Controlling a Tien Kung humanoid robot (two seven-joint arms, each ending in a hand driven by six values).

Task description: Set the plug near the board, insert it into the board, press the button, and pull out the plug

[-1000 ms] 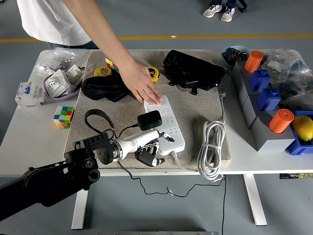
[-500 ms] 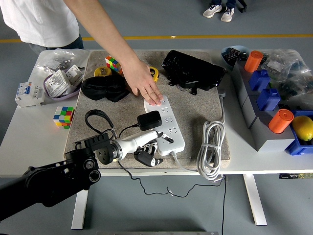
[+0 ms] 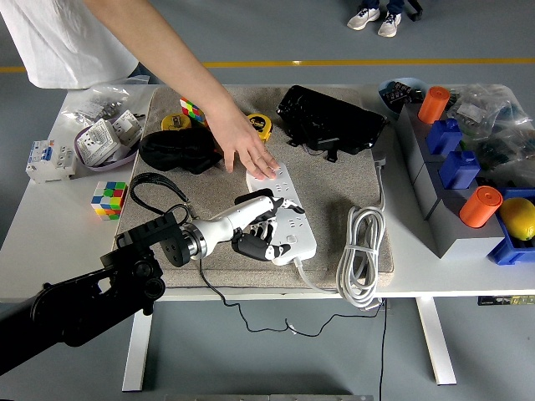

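Observation:
A white power strip (image 3: 298, 224) lies aslant on the tan mat (image 3: 334, 180). The black plug (image 3: 253, 198) rests at the strip's left edge, mostly hidden under my left hand (image 3: 259, 225). The hand's white and black fingers reach past the plug over the strip. The plug's thin black cable (image 3: 155, 189) loops off to the left over the mat. A person at the far side presses a bare hand (image 3: 247, 149) flat on the strip's far end. My right arm does not appear.
The strip's coiled white cord (image 3: 359, 251) lies at the mat's right. A black bag (image 3: 330, 119), black pouch (image 3: 175, 150), yellow tape measure (image 3: 262, 125) and cubes (image 3: 109, 199) sit behind and left. Blue blocks and orange cylinders (image 3: 480, 205) stand at the right.
My left hand rose from the mat's front edge and moved forward onto the plug and strip. The black cable loop shifted up and left. The person's hand stayed on the strip.

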